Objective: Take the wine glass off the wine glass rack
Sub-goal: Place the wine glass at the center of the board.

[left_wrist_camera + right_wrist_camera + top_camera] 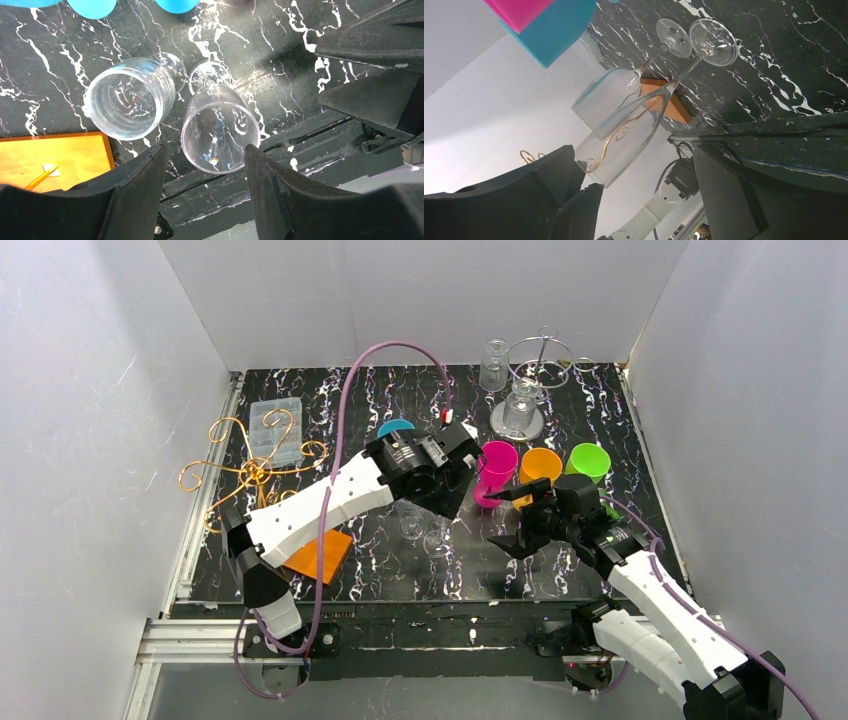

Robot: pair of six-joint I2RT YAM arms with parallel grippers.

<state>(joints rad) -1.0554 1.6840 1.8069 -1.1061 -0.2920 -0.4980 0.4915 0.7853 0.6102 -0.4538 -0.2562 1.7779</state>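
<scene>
While the wine glass [220, 125] stands at lower centre, well apart from the rack [540, 348] at top right, the left gripper [204, 147] straddles it half open, holding nothing. The right gripper [508, 520] is wide open and empty. I judge this the release step; next, rise straight, clear of the rim.

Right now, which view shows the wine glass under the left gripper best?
Left wrist. It looks straight down into the wine glass, with rim, stem and foot all clear, framed by the left gripper's open fingers. Right wrist gives a side profile, but it overlaps a second glass. Top external shows only a faint glint.
</scene>
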